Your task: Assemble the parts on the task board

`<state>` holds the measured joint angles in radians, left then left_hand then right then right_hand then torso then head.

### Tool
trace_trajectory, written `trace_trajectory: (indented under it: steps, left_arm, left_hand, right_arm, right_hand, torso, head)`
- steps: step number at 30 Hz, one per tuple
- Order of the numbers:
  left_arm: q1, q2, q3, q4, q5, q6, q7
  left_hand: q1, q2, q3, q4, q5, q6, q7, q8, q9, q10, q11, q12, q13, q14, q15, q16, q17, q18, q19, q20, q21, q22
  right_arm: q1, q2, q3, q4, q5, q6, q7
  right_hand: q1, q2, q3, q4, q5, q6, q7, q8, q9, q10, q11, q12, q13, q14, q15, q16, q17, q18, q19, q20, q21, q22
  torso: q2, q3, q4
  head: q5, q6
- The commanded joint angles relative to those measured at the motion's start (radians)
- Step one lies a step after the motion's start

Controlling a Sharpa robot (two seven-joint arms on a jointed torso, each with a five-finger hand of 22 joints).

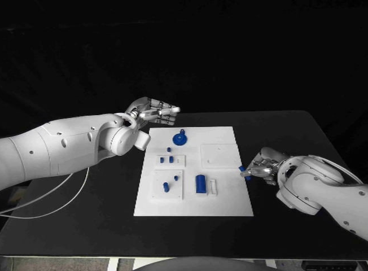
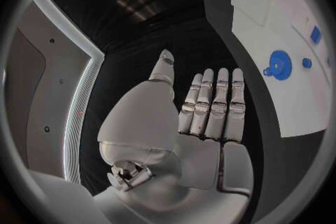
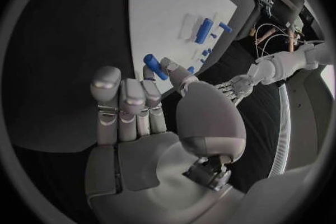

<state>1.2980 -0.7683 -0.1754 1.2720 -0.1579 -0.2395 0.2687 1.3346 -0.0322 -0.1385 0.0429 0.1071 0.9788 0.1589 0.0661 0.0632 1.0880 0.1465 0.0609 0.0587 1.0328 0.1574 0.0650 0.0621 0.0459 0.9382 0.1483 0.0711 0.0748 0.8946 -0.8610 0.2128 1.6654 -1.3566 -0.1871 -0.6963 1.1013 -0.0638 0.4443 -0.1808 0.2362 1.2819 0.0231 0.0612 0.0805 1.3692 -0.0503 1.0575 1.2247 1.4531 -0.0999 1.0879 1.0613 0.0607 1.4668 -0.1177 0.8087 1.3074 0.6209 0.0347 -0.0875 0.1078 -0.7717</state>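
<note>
The white task board (image 1: 224, 200) lies mid-table. On it are a round blue disc (image 1: 180, 138), a blue cylinder (image 1: 200, 182) and several small blue pieces around the raised white squares. My right hand (image 1: 263, 164) sits at the board's right edge and pinches a short blue peg (image 1: 243, 169) between thumb and a finger; the right wrist view shows the peg (image 3: 154, 66) at the fingertips, just off the board (image 3: 175, 0). My left hand (image 1: 156, 111) hovers off the board's far left corner, fingers straight and holding nothing (image 2: 210, 106). The disc (image 2: 279, 63) lies beside it.
Black table (image 1: 290, 130) surrounds the board on all sides, with bare room to the right and far side. A white cable (image 1: 46, 203) hangs under my left arm at the table's left edge.
</note>
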Motion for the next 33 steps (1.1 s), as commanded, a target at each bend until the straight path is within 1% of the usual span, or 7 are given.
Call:
trace_trajectory:
  steps: [1,6,9,17,22,27,33]
  left_arm:
    - [0.001,0.002,0.001,0.002,0.005,0.007,0.006]
    - [0.001,0.005,0.001,0.002,0.005,0.008,0.005]
    - [0.001,0.007,0.001,0.001,0.005,0.008,0.004]
    - [0.001,0.008,0.001,0.001,0.005,0.010,0.003]
    - [0.001,0.008,0.001,0.001,0.005,0.011,0.003]
    - [0.001,0.010,0.001,0.001,0.005,0.013,0.002]
    - [0.001,0.009,0.001,0.002,0.005,0.014,0.000]
  left_hand:
    - [-0.008,-0.001,-0.001,0.009,0.002,-0.009,0.001,0.000,-0.001,0.005,0.002,0.002,0.000,0.003,0.001,-0.004,-0.001,0.003,0.001,-0.002,0.007,0.000]
    - [-0.008,-0.001,-0.001,0.009,0.002,-0.009,0.001,0.000,-0.001,0.005,0.002,0.002,0.000,0.003,0.001,-0.004,-0.001,0.003,0.001,-0.002,0.007,0.000]
    - [-0.008,-0.001,-0.001,0.009,0.002,-0.009,0.001,0.000,-0.001,0.005,0.002,0.002,0.000,0.003,0.001,-0.004,-0.001,0.003,0.001,-0.002,0.007,0.000]
    - [-0.008,-0.001,-0.001,0.009,0.002,-0.009,0.001,0.000,-0.001,0.005,0.002,0.002,0.000,0.003,0.001,-0.004,-0.001,0.003,0.001,-0.002,0.007,0.000]
    - [-0.008,-0.001,-0.001,0.009,0.002,-0.009,0.001,0.000,-0.001,0.005,0.002,0.002,0.000,0.003,0.001,-0.004,-0.001,0.003,0.001,-0.002,0.007,0.000]
    - [-0.009,-0.002,0.000,0.010,0.001,-0.012,0.002,-0.001,-0.002,0.004,0.002,0.002,0.000,0.002,0.002,-0.004,-0.001,0.003,0.001,-0.002,0.006,0.000]
    - [-0.009,-0.002,0.000,0.010,0.001,-0.012,0.002,-0.001,-0.002,0.004,0.002,0.002,0.000,0.002,0.002,-0.004,-0.001,0.003,0.001,-0.002,0.006,0.000]
  right_arm:
    - [0.000,0.015,0.002,0.019,0.009,-0.011,0.006]
    - [0.001,0.042,-0.007,0.023,0.032,-0.002,0.008]
    - [0.001,0.059,-0.021,0.016,0.050,0.006,0.009]
    - [0.001,0.107,-0.065,-0.011,0.086,0.028,0.015]
    - [0.001,0.128,-0.083,-0.027,0.094,0.042,0.012]
    - [0.001,0.149,-0.093,-0.044,0.095,0.045,0.011]
    - [0.001,0.166,-0.097,-0.062,0.081,0.038,0.011]
  right_hand:
    - [-0.003,0.010,-0.013,0.003,-0.010,0.007,0.000,0.003,-0.003,0.016,-0.007,0.001,0.002,0.006,-0.002,-0.003,-0.004,-0.011,0.057,-0.007,0.005,0.092]
    - [-0.005,0.014,-0.018,0.007,-0.010,0.006,0.001,0.003,-0.004,0.016,-0.007,-0.001,0.002,0.005,-0.002,-0.003,-0.008,-0.012,0.056,-0.007,0.002,0.090]
    - [-0.012,0.017,-0.021,0.014,-0.015,0.005,0.000,0.003,-0.005,0.016,-0.007,-0.001,0.002,0.005,-0.002,-0.003,-0.009,-0.012,0.056,-0.007,0.001,0.090]
    - [-0.025,0.023,-0.034,0.037,-0.026,0.004,-0.001,0.003,-0.006,0.018,-0.007,-0.001,0.002,0.004,-0.002,-0.003,-0.014,-0.013,0.056,-0.006,-0.002,0.089]
    - [-0.024,0.030,-0.055,0.039,-0.023,0.004,-0.002,0.003,-0.006,0.018,-0.007,-0.003,0.001,0.004,-0.002,-0.002,-0.019,-0.014,0.056,-0.007,-0.004,0.089]
    - [-0.028,0.032,-0.058,0.042,-0.024,0.003,-0.002,0.003,-0.006,0.018,-0.007,-0.003,0.001,0.003,-0.002,-0.002,-0.019,-0.014,0.056,-0.007,-0.004,0.089]
    - [-0.031,0.034,-0.065,0.049,-0.040,0.003,-0.002,0.003,-0.007,0.019,-0.007,-0.003,0.001,0.003,-0.002,-0.001,-0.020,-0.014,0.056,-0.007,-0.005,0.088]
  torso:
    - [0.001,0.0003,0.0004]
    - [0.001,0.0006,0.0013]
    - [0.001,0.0001,0.0011]
    - [0.002,0.0022,0.0018]
    - [0.001,0.0018,0.0006]
    - [0.001,0.0021,0.0005]
    - [0.001,0.0018,0.0011]
  head:
    - [0.001,0.000]
    - [0.001,0.000]
    - [0.003,-0.002]
    - [0.005,-0.004]
    - [0.005,-0.005]
    - [0.005,-0.005]
    - [0.006,-0.005]
